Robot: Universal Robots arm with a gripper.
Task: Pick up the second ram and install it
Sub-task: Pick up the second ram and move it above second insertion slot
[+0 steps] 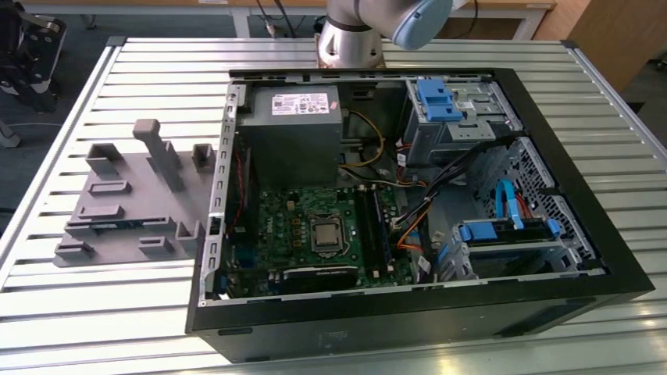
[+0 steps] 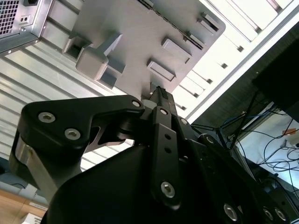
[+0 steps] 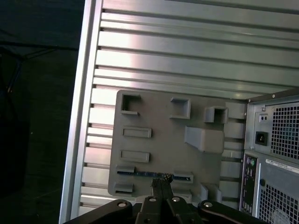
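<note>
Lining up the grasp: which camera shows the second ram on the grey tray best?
First wrist view: the second ram lies lengthwise across the grey tray, the gripper over its middle. The exterior view gives a thin bluish sliver on the tray. In the second wrist view I cannot pick it out.

A slatted metal table [image 1: 105, 312] carries a grey holder tray [image 1: 115, 219] and, just beside it, an open computer case [image 1: 417, 328].
</note>
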